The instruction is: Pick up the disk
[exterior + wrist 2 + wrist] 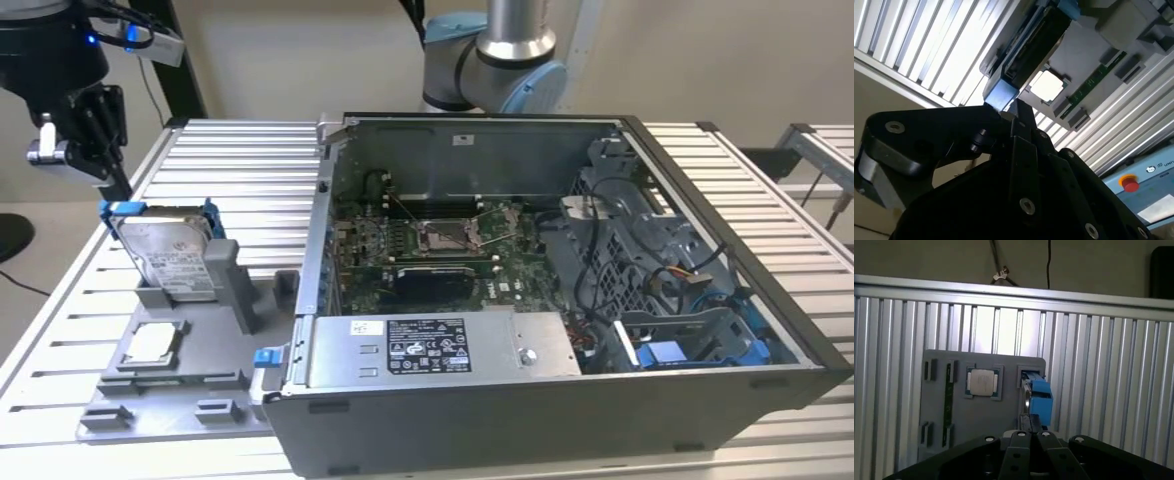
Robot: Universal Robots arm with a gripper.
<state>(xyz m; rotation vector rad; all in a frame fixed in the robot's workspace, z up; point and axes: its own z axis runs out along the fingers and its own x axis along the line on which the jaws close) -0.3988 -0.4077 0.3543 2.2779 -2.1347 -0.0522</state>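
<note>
Disk is standing on edge in the grey holder on the surface, at the exterior view's left of the computer case. The gripper is hovering just above it, pressed together and holding nothing. The approach seems to be in hand, and a grasp is likely calling for spreading first.

Disk stands on edge in the holder on the table, at the exterior view's left of the case. Chip lies nearer the camera. Gripper hangs just above the disk.
</note>
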